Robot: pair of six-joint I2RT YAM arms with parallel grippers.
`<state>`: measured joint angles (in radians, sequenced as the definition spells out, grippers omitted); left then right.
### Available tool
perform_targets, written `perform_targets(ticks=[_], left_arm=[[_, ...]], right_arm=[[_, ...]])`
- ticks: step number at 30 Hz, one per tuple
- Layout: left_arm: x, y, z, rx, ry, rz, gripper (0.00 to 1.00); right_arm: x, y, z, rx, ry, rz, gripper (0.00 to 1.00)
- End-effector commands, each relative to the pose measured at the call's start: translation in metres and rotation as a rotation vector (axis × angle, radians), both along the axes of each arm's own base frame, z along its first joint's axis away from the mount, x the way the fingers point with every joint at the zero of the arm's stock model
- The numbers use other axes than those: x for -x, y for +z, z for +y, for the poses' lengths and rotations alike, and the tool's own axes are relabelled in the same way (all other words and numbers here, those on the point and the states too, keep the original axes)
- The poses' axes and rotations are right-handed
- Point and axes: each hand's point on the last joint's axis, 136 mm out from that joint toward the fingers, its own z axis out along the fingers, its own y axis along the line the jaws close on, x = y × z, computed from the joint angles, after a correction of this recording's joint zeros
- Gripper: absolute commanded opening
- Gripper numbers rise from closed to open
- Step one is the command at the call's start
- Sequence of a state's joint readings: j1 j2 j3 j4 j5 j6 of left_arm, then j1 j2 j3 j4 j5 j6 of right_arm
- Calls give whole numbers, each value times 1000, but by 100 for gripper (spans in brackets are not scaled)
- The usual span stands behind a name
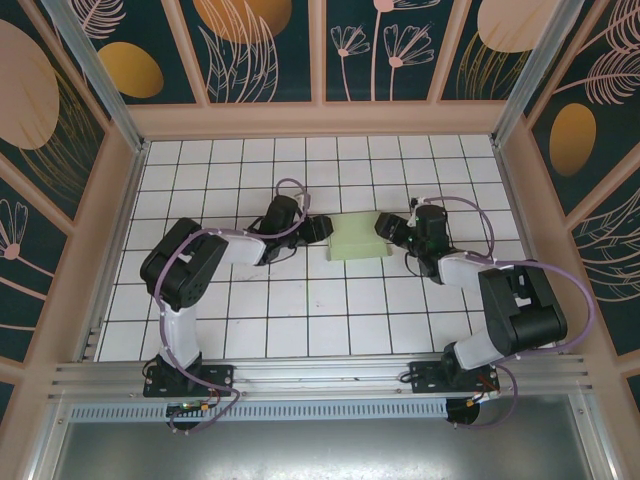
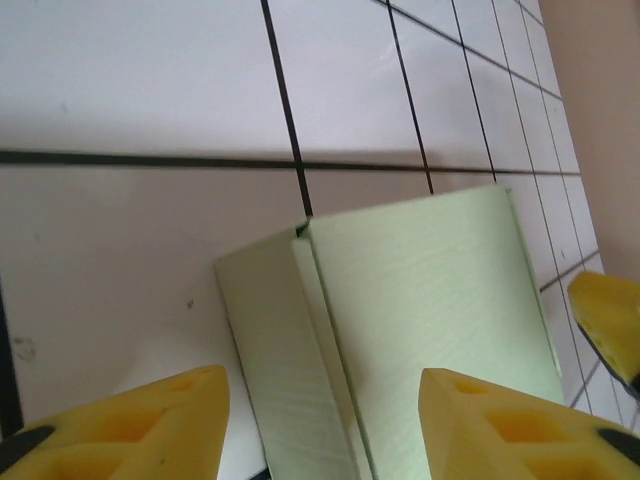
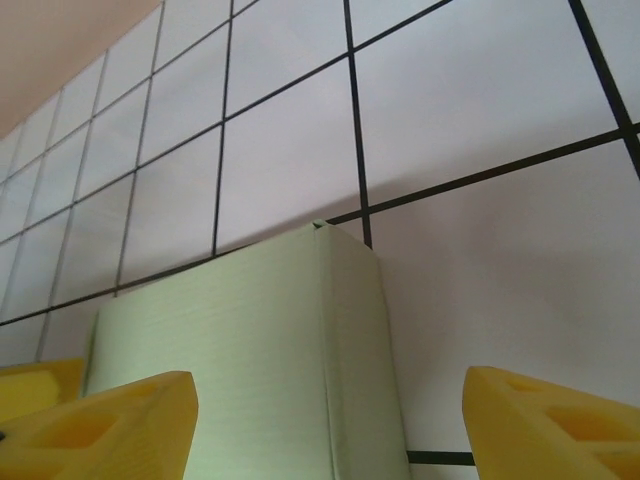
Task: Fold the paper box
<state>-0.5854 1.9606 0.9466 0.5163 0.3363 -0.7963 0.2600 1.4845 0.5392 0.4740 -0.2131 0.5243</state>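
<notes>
The paper box (image 1: 358, 240) is a pale mint-green folded piece lying flat on the tiled table between the two arms. My left gripper (image 1: 322, 229) is at its left end, open. In the left wrist view its yellow fingers (image 2: 130, 430) stand wide apart over the box (image 2: 420, 310), around the folded side flap, with a gap on each side. My right gripper (image 1: 386, 226) is at the box's right end, also open. In the right wrist view the gripper (image 3: 330, 430) straddles the right edge of the box (image 3: 230, 350), not pinching it.
The white tiled table (image 1: 300, 310) is ringed by peach walls (image 1: 320, 120). A yellow finger of the right gripper (image 2: 610, 320) shows past the box's far end in the left wrist view. A yellow fingertip of the left gripper (image 3: 30, 378) shows in the right wrist view.
</notes>
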Motion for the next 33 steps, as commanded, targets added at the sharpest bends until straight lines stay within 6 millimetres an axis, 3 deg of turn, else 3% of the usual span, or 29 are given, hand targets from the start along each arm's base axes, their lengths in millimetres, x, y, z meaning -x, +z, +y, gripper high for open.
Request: perform_targets(ticks=[1,8,16,24,33], left_arm=[[10,-9,-5,49,-41,30,44],[12,-14,5,84,-24,53,26],[14,-14,9,119,-31,63,12],[15,-14,13,127,-20,66,7],[15,-15,12,134,-27,67,4]], right_arm=[[4,13,8,-105,52,-30,72],[6,8,11,-142,69,-2,72],[5,-2,19,-187,97,49,77],[9,-12,26,-237,111,110,80],[22,0,38,-401,139,102,78]])
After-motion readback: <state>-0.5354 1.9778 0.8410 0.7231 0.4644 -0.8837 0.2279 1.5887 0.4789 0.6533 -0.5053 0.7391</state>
